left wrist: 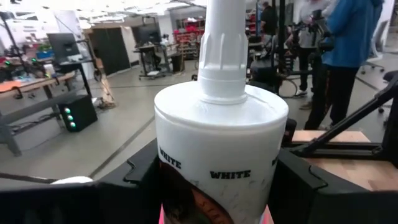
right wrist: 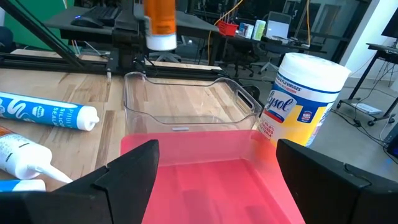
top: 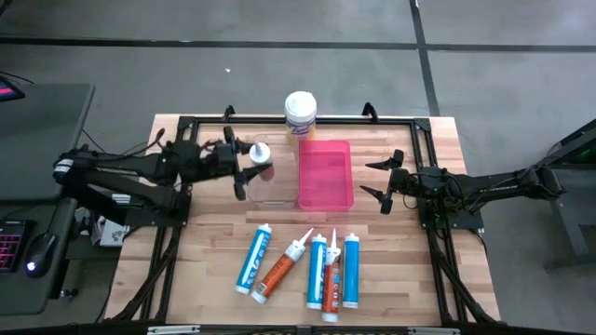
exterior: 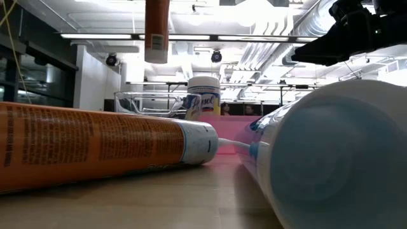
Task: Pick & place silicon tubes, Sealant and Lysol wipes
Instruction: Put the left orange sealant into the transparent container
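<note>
An orange sealant cartridge (exterior: 157,30) with a white nozzle end (left wrist: 222,50) hangs upright over the far left corner of a clear bin (top: 270,183). My left gripper (top: 250,168) is shut on it. The Lysol wipes canister (top: 300,112) stands on its base at the table's far edge, behind a pink tray (top: 324,174). Several more cartridges (top: 318,270) lie on their sides near the front edge. My right gripper (top: 380,182) waits open to the right of the pink tray, with nothing between its fingers. My left gripper pinches the cartridge's upper body, just below the white shoulder (left wrist: 166,186), between its two fingers (left wrist: 127,183). The fingers come level from the table's left side and lie across the cartridge. It stands upright, nozzle up, with its lower end (right wrist: 161,41) clear above the clear bin.
The clear bin (right wrist: 186,93) and the pink tray (right wrist: 205,162) stand side by side at mid-table. A black frame (top: 279,121) runs round the work area. Bare wood shows between the bins and the lying cartridges. People stand in the room beyond the table.
</note>
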